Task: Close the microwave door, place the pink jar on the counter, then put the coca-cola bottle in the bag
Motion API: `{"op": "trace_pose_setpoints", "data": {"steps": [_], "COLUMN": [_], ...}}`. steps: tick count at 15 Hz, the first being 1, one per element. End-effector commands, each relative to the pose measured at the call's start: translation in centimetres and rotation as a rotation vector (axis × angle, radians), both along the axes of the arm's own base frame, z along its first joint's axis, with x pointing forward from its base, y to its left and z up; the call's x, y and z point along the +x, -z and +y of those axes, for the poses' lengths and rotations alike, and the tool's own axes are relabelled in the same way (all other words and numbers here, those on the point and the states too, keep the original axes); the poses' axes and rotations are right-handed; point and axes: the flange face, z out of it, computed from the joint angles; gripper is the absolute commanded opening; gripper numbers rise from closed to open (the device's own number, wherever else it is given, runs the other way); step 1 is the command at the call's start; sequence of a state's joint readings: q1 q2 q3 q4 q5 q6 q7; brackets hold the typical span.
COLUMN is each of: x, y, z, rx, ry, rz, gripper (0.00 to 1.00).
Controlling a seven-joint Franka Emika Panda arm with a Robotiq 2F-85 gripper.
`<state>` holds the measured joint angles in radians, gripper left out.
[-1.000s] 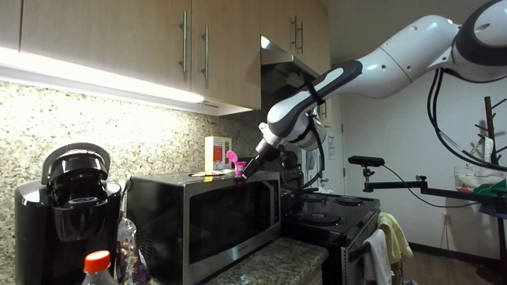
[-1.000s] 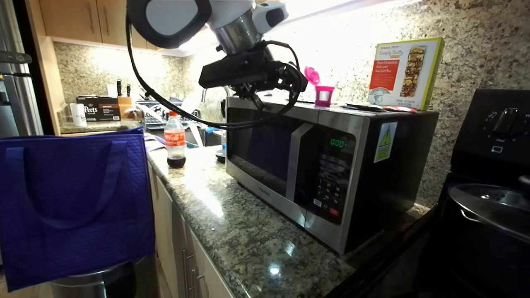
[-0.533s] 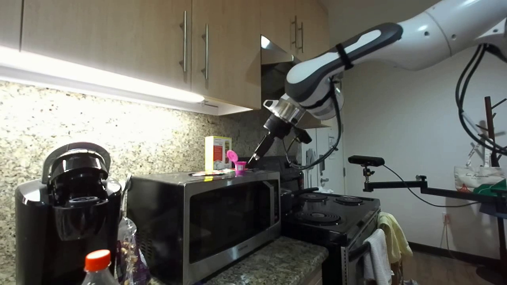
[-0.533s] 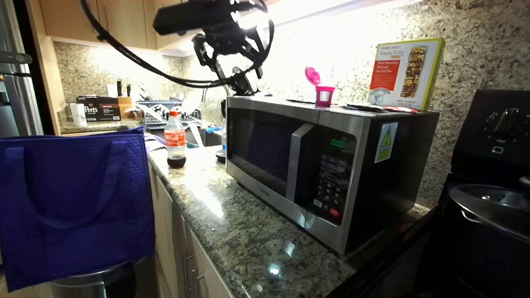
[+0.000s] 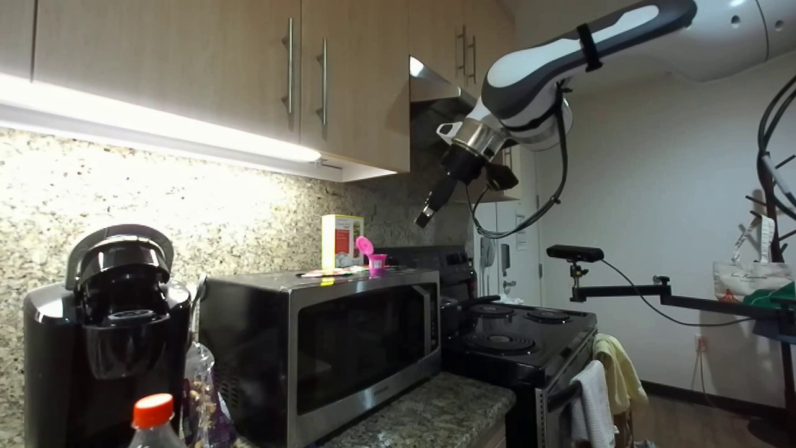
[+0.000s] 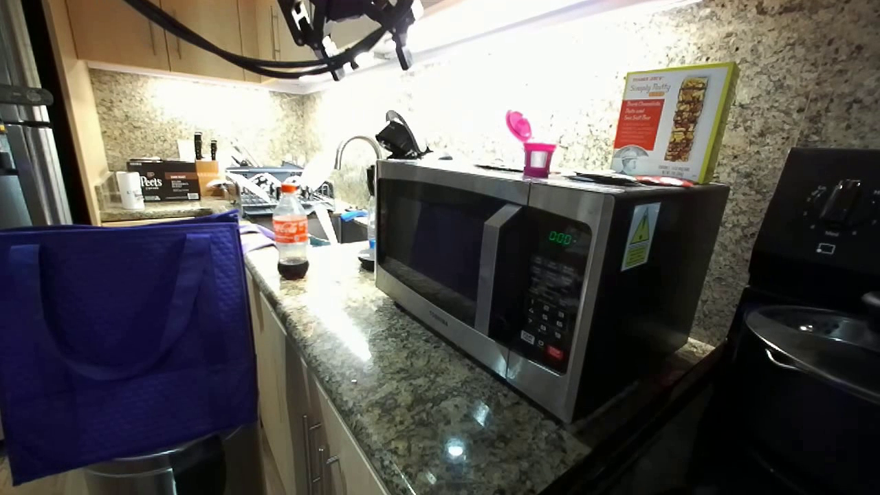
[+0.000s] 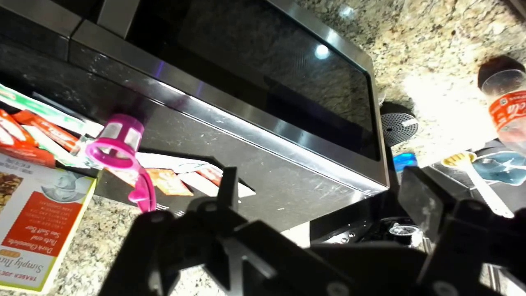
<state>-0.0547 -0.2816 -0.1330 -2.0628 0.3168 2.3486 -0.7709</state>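
The microwave door [image 5: 360, 348] is shut flush; it also shows in an exterior view [image 6: 433, 240] and in the wrist view [image 7: 279, 74]. The pink jar [image 6: 538, 159] stands upright with its lid flipped open on the microwave top near the front edge; it also shows in the wrist view [image 7: 122, 130]. The coca-cola bottle [image 6: 291, 229] stands upright on the counter [image 6: 412, 385] beyond the microwave, partly filled. The blue-purple bag [image 6: 130, 330] hangs in front of the counter edge. My gripper [image 7: 322, 185] is open and empty, above the microwave; it also shows in an exterior view [image 5: 425, 216].
A snack-bar box [image 6: 674, 124] and several flat packets [image 7: 164, 181] lie by the jar on the microwave top. A black coffee maker [image 5: 112, 354] stands beside the microwave, a stove [image 5: 516, 336] on its other side. Upper cabinets [image 5: 354, 87] and a range hood overhang.
My gripper has risen and drawn back from in front of the microwave's top front edge near the jar. The jar, door, bottle and bag have not moved.
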Motion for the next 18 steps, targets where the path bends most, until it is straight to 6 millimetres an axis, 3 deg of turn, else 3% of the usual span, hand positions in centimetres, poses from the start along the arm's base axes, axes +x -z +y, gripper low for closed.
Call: {"op": "trace_pose_setpoints", "data": {"steps": [1,4,7,12,13,18], "x": [0.1,1.3,2.9,6.7,4.5,5.3], "y": [0.1,0.2,-0.8,-2.5,-2.2,-2.1], "z": [0.1,-0.1,-1.3,-5.8,-4.5,-4.5], "rx": [0.000,-0.019,0.012,-0.081,-0.047,-0.052], "ry": [-0.002,-0.051,-0.190,-0.270,-0.223,-0.229], "rz": [0.003,0.055,0.153,0.251,0.224,0.231], "gripper": [1.00,1.00,1.00,1.00,1.00,1.00]}}
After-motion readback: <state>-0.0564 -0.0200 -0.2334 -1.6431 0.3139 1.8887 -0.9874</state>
